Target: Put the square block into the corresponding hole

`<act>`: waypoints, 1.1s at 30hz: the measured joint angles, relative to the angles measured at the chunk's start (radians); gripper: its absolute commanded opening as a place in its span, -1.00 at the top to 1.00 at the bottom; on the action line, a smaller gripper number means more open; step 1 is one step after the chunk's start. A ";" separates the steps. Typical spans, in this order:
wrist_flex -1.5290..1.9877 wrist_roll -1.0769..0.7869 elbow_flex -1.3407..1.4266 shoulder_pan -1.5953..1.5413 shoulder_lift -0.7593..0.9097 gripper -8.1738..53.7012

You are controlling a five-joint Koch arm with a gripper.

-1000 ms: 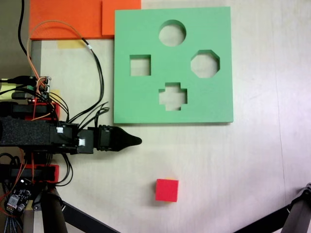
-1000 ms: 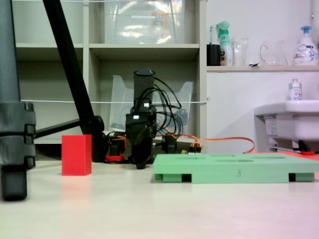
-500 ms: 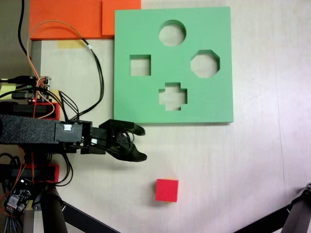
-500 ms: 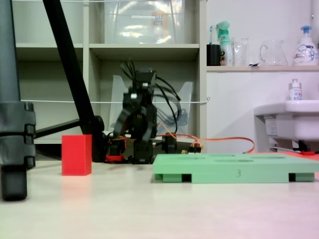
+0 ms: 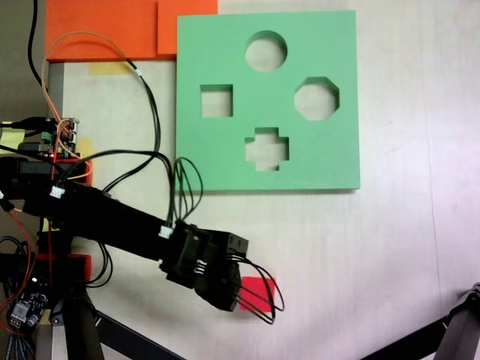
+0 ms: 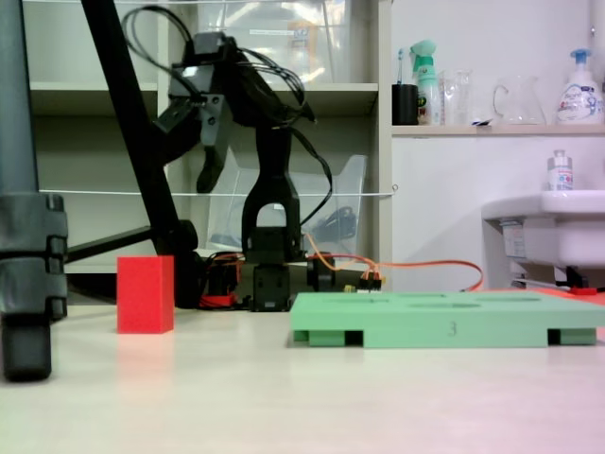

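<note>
The red block [image 5: 259, 287] sits on the table [image 5: 390, 247] in the lower middle of the top-down fixed view, and the arm's head is just to its left, with only cables crossing the block. Down at table level, in the other fixed view, the block [image 6: 145, 294] stands upright at the left, flat on the surface and free on all sides.

High above it hangs the gripper [image 6: 206, 168], in the upper left of that low view, pointing down. One long dark finger [image 6: 210, 161] shows clearly; what lies behind it is a dark tangle, so I cannot tell whether the fingers are spread or pressed together. Nothing sits between them that I can see, and the block is well below, untouched.

The arm [image 5: 112, 220] runs in from the left edge of the top-down view, slanting down to the right, with black cables looping off its head.

Up in the middle of that view lies the green board [image 5: 225, 161]. Its square hole [image 5: 216, 100] is on the board's left side, and bare table shows through it. It is well apart from the block. In the low view the board [image 6: 444, 326] lies flat at the right. Orange sheets [image 5: 105, 26] fill the upper left corner, touching the board's edge.
</note>
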 measured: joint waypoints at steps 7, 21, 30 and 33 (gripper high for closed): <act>0.002 -0.086 0.000 0.041 -0.132 -0.66; -0.018 -0.167 0.000 0.083 -0.302 -0.66; -0.058 -0.190 0.000 0.083 -0.351 -0.66; -0.083 -0.190 0.000 0.066 -0.373 -0.65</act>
